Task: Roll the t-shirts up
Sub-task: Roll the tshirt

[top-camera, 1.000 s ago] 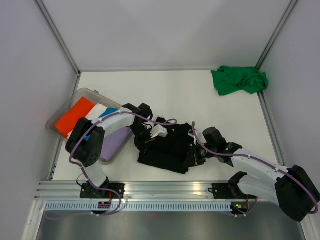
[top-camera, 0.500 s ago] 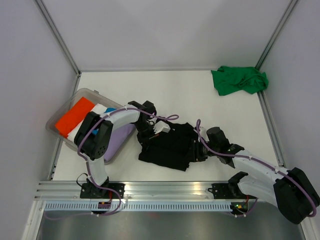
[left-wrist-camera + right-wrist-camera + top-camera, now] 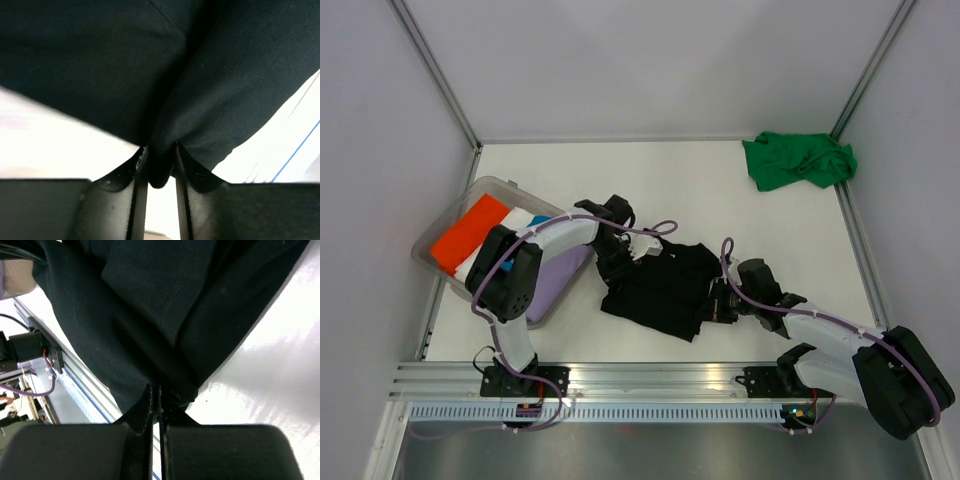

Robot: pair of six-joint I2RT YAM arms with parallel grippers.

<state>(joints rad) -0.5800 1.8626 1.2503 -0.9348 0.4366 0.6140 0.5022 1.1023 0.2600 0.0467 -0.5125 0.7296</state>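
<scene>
The black t-shirt (image 3: 665, 288) lies bunched on the white table near its front middle. My left gripper (image 3: 617, 262) is opening at its left edge; in the left wrist view a fold of black cloth (image 3: 160, 165) is between the fingers. My right gripper (image 3: 713, 300) is shut on its right edge; in the right wrist view the black cloth (image 3: 150, 330) fills about half the frame and its hem sits between the closed jaws. The bright green t-shirt (image 3: 798, 160) lies crumpled at the far right corner.
A clear plastic tub (image 3: 438, 222) at the left holds folded orange (image 3: 468, 232), white, blue and lilac (image 3: 548, 282) shirts, close to my left arm. Grey walls and metal rails (image 3: 640, 385) bound the table.
Both grippers have moved a little away from me and rightward with the black shirt, which has shifted. The green shirt has not moved.
</scene>
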